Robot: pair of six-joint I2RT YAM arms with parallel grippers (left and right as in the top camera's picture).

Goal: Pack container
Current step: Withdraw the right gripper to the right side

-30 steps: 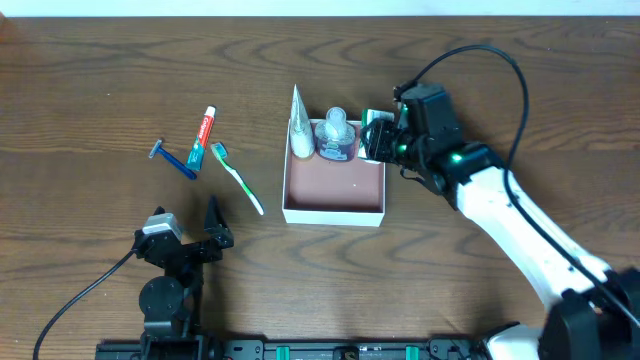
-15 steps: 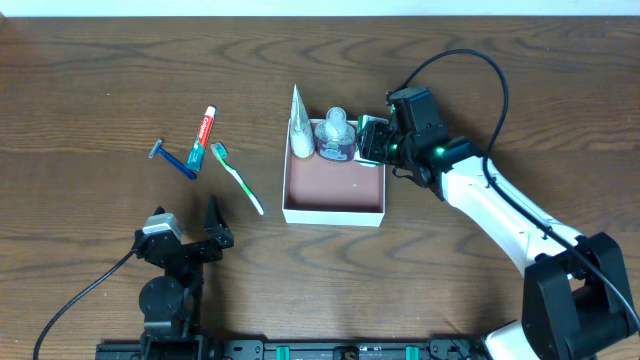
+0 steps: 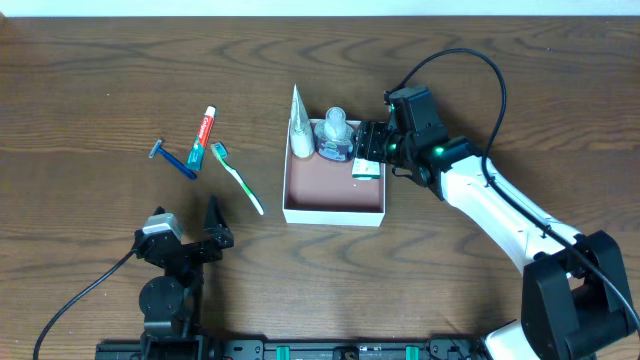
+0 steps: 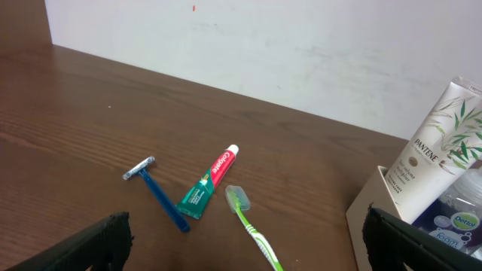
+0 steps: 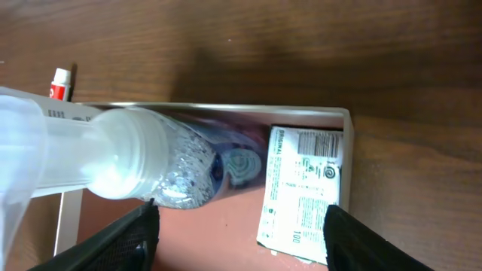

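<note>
The container (image 3: 332, 192), a square white-walled box with a reddish-brown floor, stands mid-table. A white tube (image 3: 300, 128), a clear bottle (image 3: 336, 135) and a green-and-white packet (image 3: 367, 166) are inside it along the far side. My right gripper (image 3: 374, 146) hovers open over the container's far right corner. In the right wrist view the packet (image 5: 301, 192) lies flat against the container's wall (image 5: 347, 150), free of both fingers, beside the bottle (image 5: 147, 162). Near the front left edge my left gripper (image 3: 188, 224) stands wide open and empty.
Left of the container lie a blue razor (image 3: 173, 158), a toothpaste tube (image 3: 203, 137) and a green toothbrush (image 3: 238, 178). The left wrist view shows the razor (image 4: 160, 197), the toothpaste (image 4: 209, 185) and the toothbrush (image 4: 252, 229) ahead of the left gripper (image 4: 245, 263).
My right gripper has opened wider and let go of the packet, which dropped from between the fingers onto the container floor. The left arm has not moved.
</note>
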